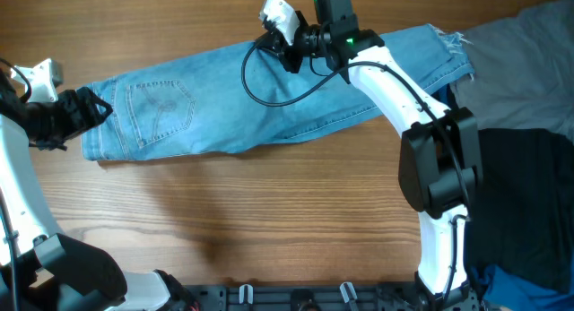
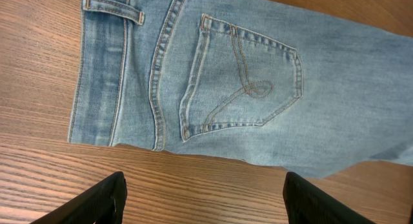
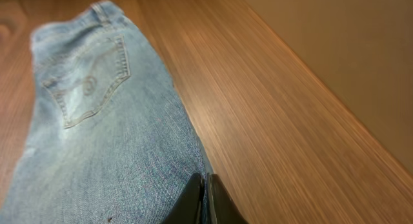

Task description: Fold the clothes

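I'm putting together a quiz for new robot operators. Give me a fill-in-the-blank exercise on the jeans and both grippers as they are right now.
1. The jeans lie spread across a ___ table.
2. The left gripper hovers over the table with its fingers ___.
3. The right gripper has its fingers ___ at the jeans' edge.
4. The left wrist view shows one stitched back ___ on the denim.

Missing words: wooden; open; shut; pocket.
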`<state>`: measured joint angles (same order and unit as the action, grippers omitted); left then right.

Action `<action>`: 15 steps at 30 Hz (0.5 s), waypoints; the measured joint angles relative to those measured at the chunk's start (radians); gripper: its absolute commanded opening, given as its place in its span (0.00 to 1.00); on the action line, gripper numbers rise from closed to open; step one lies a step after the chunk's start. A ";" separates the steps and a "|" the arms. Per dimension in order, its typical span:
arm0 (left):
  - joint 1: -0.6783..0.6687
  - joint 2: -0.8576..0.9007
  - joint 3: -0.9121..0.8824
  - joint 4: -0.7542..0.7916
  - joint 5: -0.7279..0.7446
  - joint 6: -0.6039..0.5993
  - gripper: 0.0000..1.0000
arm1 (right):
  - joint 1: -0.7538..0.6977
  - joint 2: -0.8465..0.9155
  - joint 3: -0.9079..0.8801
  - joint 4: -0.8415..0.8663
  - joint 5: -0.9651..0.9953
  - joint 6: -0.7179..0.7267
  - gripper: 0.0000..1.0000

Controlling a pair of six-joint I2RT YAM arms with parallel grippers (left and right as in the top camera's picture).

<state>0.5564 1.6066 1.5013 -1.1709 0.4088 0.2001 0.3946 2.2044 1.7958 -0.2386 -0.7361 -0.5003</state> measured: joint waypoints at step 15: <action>0.000 0.007 -0.148 0.087 -0.042 -0.001 0.34 | -0.141 -0.003 -0.002 -0.234 0.175 0.333 1.00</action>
<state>0.5564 1.6138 1.3529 -1.0843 0.3672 0.1989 0.2539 2.2009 1.7939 -0.4725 -0.5606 -0.1673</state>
